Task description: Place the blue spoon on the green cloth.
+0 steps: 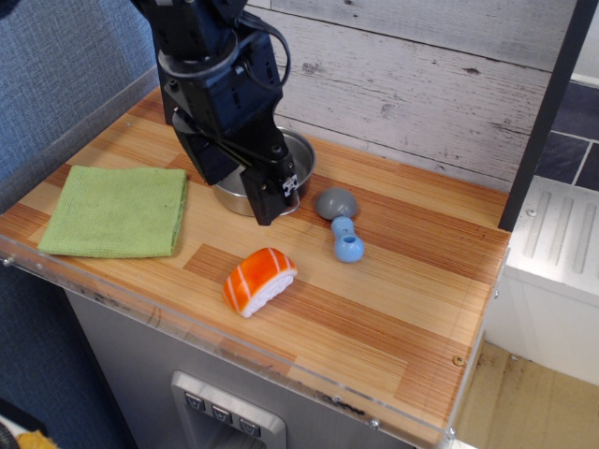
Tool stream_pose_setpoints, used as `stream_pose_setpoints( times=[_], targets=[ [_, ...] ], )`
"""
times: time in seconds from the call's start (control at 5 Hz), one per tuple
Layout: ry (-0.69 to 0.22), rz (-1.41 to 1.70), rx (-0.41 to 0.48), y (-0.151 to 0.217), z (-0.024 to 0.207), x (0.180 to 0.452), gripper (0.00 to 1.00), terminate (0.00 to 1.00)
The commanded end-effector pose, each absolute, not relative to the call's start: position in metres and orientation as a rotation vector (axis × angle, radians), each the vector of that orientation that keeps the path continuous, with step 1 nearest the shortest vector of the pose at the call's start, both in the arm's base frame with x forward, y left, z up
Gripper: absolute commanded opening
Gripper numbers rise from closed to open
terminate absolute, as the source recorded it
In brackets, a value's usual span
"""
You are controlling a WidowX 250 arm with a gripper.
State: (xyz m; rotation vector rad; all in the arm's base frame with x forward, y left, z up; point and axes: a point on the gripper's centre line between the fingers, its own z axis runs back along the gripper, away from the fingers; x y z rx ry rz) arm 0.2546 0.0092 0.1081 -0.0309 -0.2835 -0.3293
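Note:
The blue spoon (342,224) lies on the wooden table, its grey bowl pointing back and its light-blue knobbed handle pointing toward the front. The green cloth (117,210) lies flat at the table's left side. My gripper (276,201) hangs well above the table, left of the spoon and right of the cloth, in front of the steel pot. Its dark fingers point down with a narrow gap between them and hold nothing. It does not touch the spoon.
A steel pot (304,154) stands behind the gripper, partly hidden by the arm. An orange-and-white sushi piece (259,279) lies in front of the gripper. A plank wall runs along the back, and a clear lip edges the table's front.

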Motion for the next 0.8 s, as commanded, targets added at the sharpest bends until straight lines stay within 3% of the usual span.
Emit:
stream_pose_setpoints(
  times=[0.0,0.4,0.6],
  targets=[
    [-0.283,-0.329,-0.031,0.009,0.108,0.255,1.0,0.0],
    [-0.288,-0.304,-0.05,-0.021,0.121,0.299,1.0,0.0],
    [-0.262,-0.13,-0.115,-0.03,0.113,0.302,1.0,0.0]
  ],
)
